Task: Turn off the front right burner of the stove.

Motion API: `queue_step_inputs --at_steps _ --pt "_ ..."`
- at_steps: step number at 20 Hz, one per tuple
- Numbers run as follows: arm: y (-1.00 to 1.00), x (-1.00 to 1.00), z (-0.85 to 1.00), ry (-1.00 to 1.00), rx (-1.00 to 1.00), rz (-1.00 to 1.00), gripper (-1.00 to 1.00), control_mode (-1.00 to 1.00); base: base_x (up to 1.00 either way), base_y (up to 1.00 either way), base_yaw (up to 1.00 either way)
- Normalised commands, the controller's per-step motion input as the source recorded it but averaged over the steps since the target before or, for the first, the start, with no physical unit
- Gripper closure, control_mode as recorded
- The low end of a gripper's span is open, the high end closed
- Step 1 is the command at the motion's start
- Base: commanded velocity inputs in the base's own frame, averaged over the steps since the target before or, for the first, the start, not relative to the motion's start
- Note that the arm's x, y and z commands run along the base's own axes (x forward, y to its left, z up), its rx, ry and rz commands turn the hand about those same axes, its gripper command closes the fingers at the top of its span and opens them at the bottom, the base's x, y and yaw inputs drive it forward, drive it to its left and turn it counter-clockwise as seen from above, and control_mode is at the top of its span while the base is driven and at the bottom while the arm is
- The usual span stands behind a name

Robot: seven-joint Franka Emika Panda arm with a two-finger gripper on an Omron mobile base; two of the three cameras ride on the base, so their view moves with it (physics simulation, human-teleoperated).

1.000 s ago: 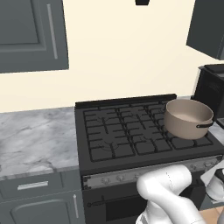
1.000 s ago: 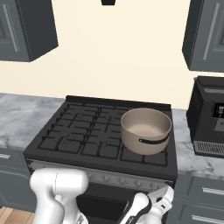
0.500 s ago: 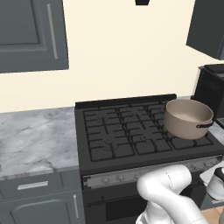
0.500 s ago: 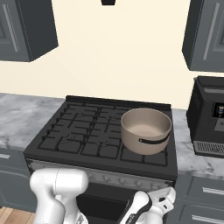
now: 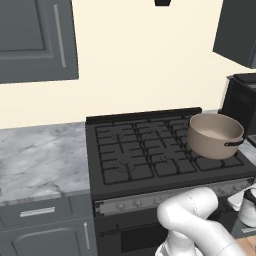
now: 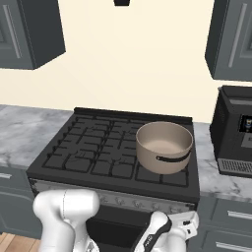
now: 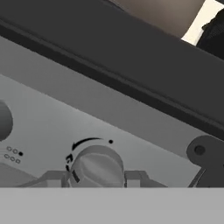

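1. Step in hand, as I judge it: gripping the control. In the hand view the pincer (image 7: 97, 178) straddles a round silver knob (image 7: 97, 167), a fingertip (image 7: 56, 178) at each flank, seemingly clenched on it.
2. Next move: twist the knob to its off mark, keeping the wrist square.
3. The stove (image 5: 150, 150) is black with grid grates, set between grey-marble table runs; its knob strip lines the front edge. A tan pot (image 6: 164, 146) stands at the right side.

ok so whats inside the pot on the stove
Nothing shows inside the pot: the right base view looks into a bare beige interior. It sits on the right side of the stove; the burner under it is covered.
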Motion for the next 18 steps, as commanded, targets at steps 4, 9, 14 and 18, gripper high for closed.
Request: queue_step_inputs --at_steps 4,9,14,18 --pt "0.49 0.33 0.46 0.09 0.24 0.00 1.00 -1.00 0.00 0.00 0.00" --pt "0.37 0.44 0.58 0.08 0.27 0.00 1.00 -1.00 0.00 0.00 0.00" --pt "0.33 0.32 0.54 0.09 0.29 0.00 1.00 -1.00 0.00 0.00 0.00" --pt "0.35 0.22 0.56 0.07 0.33 0.00 1.00 -1.00 0.00 0.00 0.00"
